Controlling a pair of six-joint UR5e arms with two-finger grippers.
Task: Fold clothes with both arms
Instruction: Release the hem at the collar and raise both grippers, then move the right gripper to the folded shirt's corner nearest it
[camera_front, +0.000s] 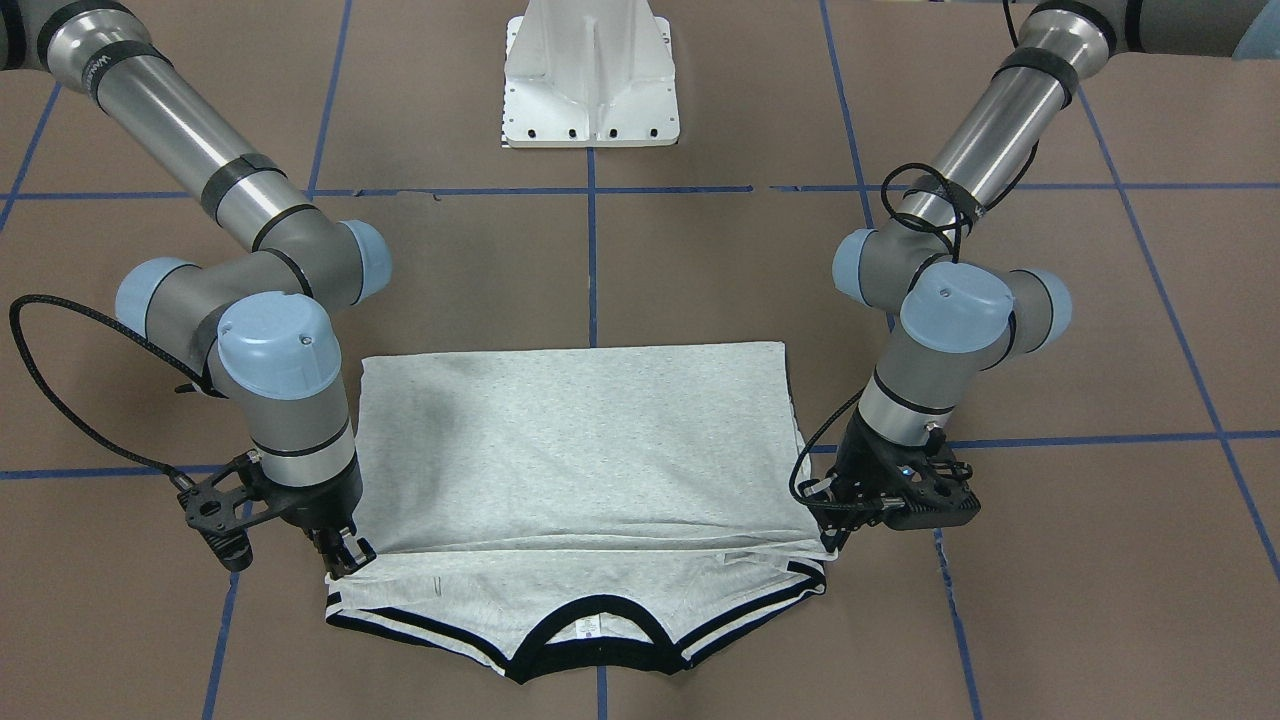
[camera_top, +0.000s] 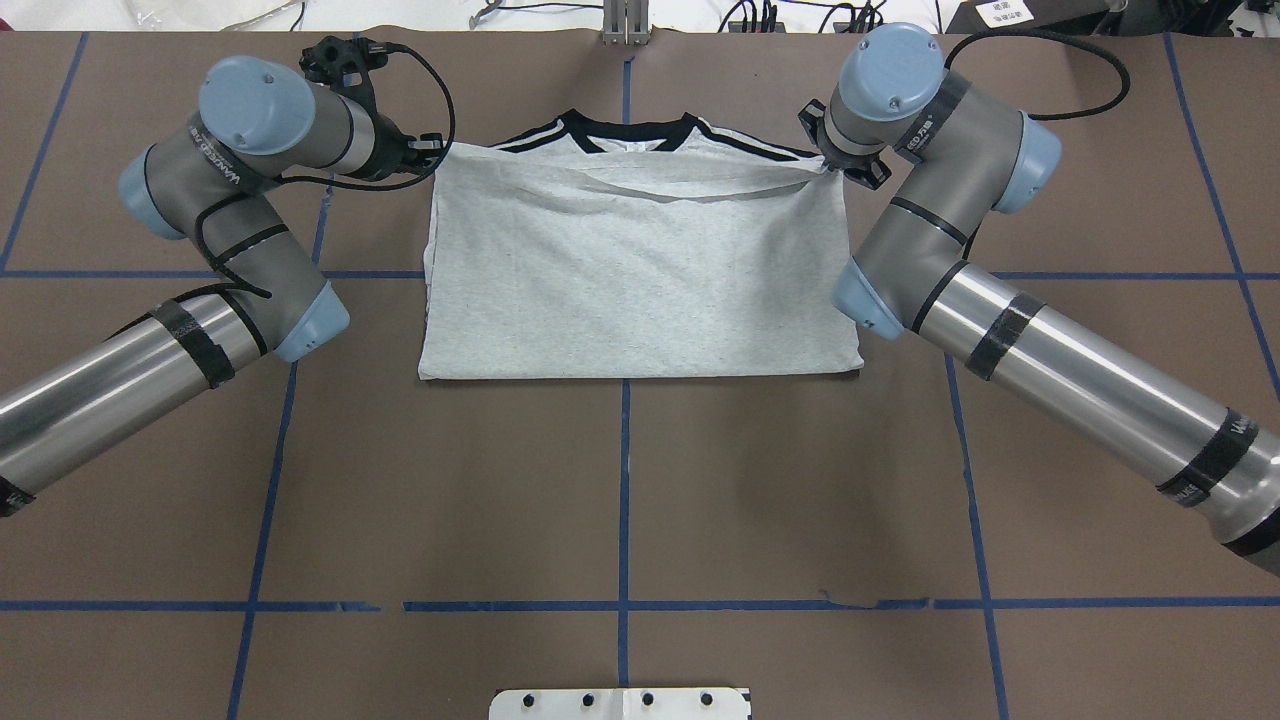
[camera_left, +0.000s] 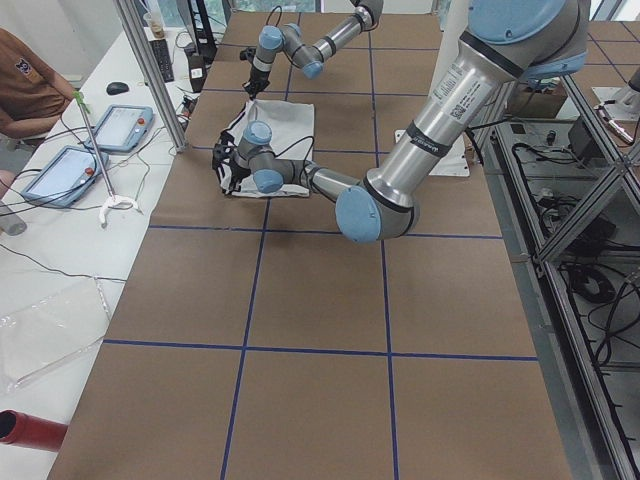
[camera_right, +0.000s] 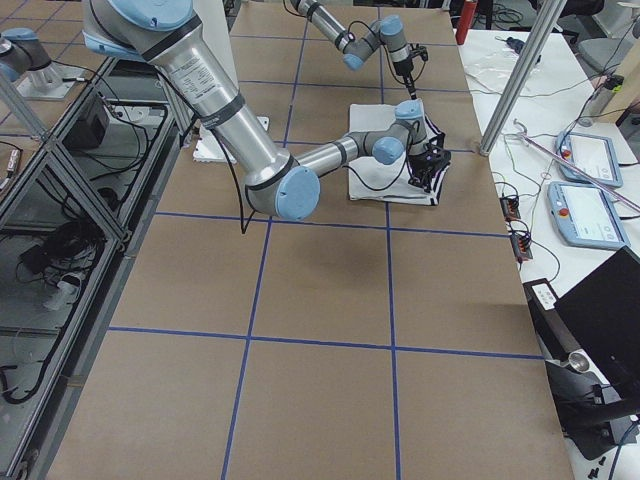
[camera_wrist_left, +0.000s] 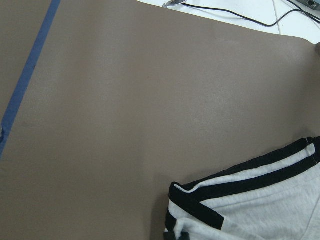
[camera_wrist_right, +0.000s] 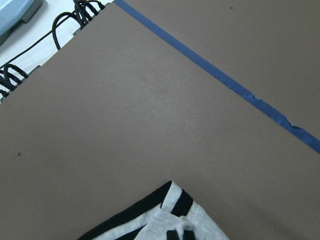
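The light grey T-shirt (camera_front: 570, 440) (camera_top: 640, 280) lies folded in half on the brown table. Its lower half is laid over the top, the hem ending just short of the black collar (camera_front: 590, 650) (camera_top: 630, 125) and striped shoulders. My left gripper (camera_front: 832, 540) (camera_top: 432, 150) is low at one hem corner and looks shut on the fabric. My right gripper (camera_front: 345, 558) (camera_top: 828, 168) is at the other corner, also pinching the cloth, which runs taut toward it. Both wrist views show a striped shoulder (camera_wrist_left: 260, 210) (camera_wrist_right: 165, 220) on bare table. The printed front is hidden.
The white pedestal base (camera_front: 590, 80) (camera_top: 620, 703) stands on the robot's side of the table. Blue tape lines (camera_top: 625, 480) grid the brown surface. Beyond the far edge is a white bench with cables and control tablets (camera_left: 125, 125), where a person (camera_left: 30, 80) sits.
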